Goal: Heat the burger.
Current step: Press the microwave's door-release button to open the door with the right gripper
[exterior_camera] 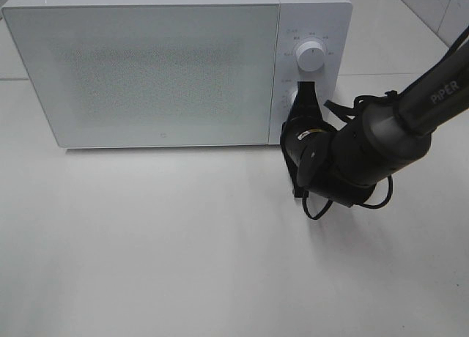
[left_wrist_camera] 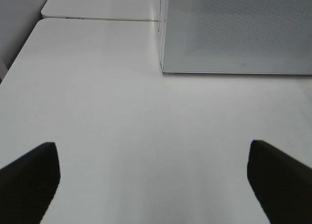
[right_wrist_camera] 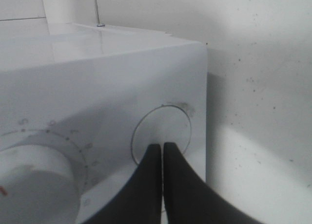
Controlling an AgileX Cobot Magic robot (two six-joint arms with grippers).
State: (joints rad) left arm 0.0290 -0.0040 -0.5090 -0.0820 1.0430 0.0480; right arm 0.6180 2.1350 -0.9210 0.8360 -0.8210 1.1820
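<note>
The burger is out of view. A white microwave (exterior_camera: 146, 66) stands at the back of the table with its door closed. My right gripper (exterior_camera: 304, 94) is shut, and its tips rest against the lower round control (right_wrist_camera: 168, 121) on the microwave's panel. In the right wrist view the two black fingertips (right_wrist_camera: 148, 158) meet over the middle of that control's face, with nothing between them. My left gripper (left_wrist_camera: 156, 180) is open over bare table in front of the microwave door (left_wrist_camera: 239, 29); it does not show in the exterior high view.
The upper dial (exterior_camera: 311, 58) sits just above the right gripper. A black cable (exterior_camera: 315, 205) loops under the right wrist. The white tabletop (exterior_camera: 183, 242) spreads in front of the microwave, and a tiled wall (exterior_camera: 440, 7) stands at the back right.
</note>
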